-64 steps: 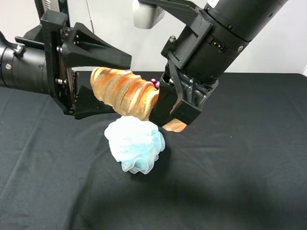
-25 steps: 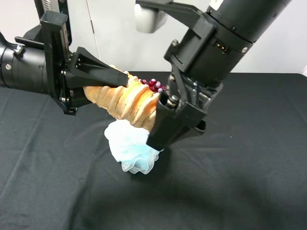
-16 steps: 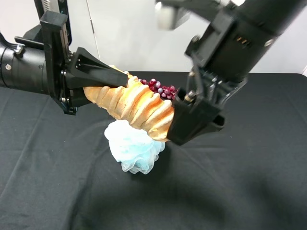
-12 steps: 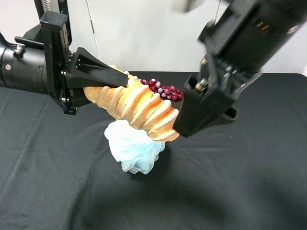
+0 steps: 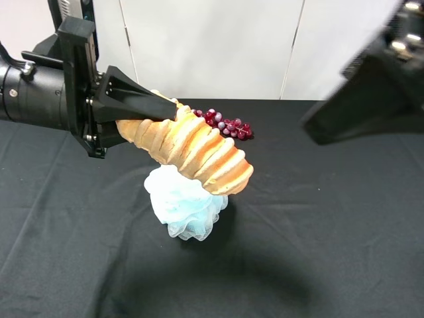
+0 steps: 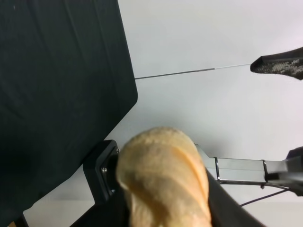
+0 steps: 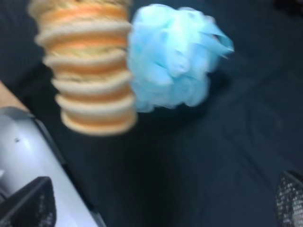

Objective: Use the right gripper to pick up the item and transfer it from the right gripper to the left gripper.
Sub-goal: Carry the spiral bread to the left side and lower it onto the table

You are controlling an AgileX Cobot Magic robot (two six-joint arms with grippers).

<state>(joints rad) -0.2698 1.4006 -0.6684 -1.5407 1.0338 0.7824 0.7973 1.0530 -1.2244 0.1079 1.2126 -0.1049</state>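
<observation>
The golden-tan ridged bread roll hangs in the air over the table, and my left gripper is shut on its left end. The left wrist view shows the roll end-on between the black fingers. My right gripper is a dark blur at the right edge, well clear of the roll. The right wrist view shows its two fingertips wide apart with nothing between them, and the roll farther off.
A pale-blue mesh puff lies on the black cloth right under the roll and also shows in the right wrist view. A bunch of red-purple grapes lies behind the roll. A white wall stands at the back.
My right gripper opened, let go of the roll's right end and pulled away up and to the right. My left gripper closed on the roll and has held still since.
</observation>
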